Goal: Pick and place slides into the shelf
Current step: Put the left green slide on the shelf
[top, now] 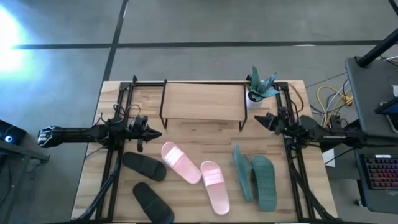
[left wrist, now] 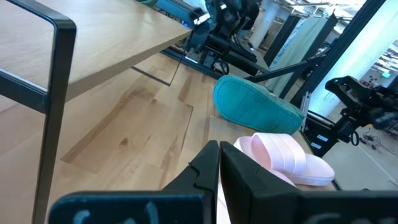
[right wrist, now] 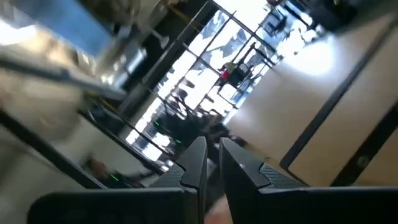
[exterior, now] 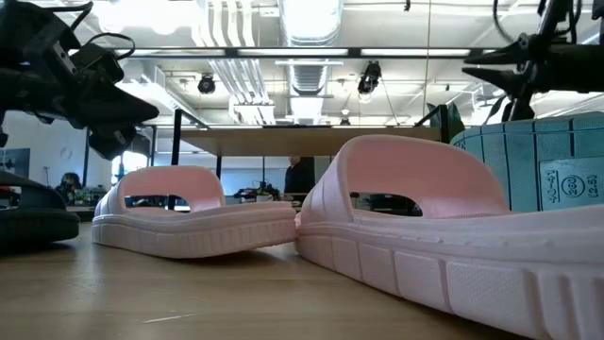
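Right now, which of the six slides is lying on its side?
The left teal-green slide, beside the pink pair, stands on its edge; the other five lie flat.

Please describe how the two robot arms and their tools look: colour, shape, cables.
Both arms are dark, nearly black, slim and built of jointed segments. The left tool and the right tool each end in two narrow, tapered black fingers. Thin black cables loop along each wrist. No markings can be read on them. Yellow and white cables lie beside the right arm's base.

Grey concrete floor (top: 205, 22) surrounds the wooden table (top: 186, 134); ceiling ducts (exterior: 307, 24) and lamps hang overhead.
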Available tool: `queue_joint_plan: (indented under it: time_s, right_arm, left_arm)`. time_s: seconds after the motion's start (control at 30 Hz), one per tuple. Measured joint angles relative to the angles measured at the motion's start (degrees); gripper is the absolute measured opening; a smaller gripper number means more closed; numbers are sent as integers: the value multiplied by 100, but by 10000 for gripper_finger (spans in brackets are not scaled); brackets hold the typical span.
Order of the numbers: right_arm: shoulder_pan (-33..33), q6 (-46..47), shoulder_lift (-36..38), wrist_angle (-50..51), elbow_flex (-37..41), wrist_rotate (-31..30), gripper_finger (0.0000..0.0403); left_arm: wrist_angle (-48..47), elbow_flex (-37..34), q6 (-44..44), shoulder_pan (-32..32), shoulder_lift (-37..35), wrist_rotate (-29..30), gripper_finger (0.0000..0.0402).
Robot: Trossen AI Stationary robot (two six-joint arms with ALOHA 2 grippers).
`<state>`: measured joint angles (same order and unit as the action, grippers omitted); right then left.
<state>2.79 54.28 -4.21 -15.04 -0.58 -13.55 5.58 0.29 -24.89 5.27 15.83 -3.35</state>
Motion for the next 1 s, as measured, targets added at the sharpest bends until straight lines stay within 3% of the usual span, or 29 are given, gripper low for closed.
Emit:
queue_joint_plan:
  time_s: [0.1, 0.17, 0.23, 0.47, 0.63, 0.87, 1.0]
  right_arm:
    - [-2, 941, 0, -74, 0, -6, 38]
    - [-2, 997, -2, -64, 0, -8, 38]
    - [2, 890, 0, -72, 0, -28, 38]
    - [15, 680, -2, -287, 0, -186, 38]
    - [13, 632, -9, -887, 0, -263, 38]
    - [35, 715, -139, -1311, -8, -257, 38]
    - [37, 236, -555, -1739, -346, -73, 38]
  left_arm:
    - [364, -1, -933, 3, 20, 372, 0]
    - [802, 1, -2110, 0, 50, 410, 0]
    - [1173, 1, -2702, -2, 56, 603, 0]
    - [2185, -1, -2719, -2, 112, 1120, 0]
    - [2294, -1, -2720, -2, 134, 1168, 0]
    - [2357, -1, -2551, 0, 198, 2005, 0]
    - [3011, -1, -2431, 0, 189, 1897, 0]
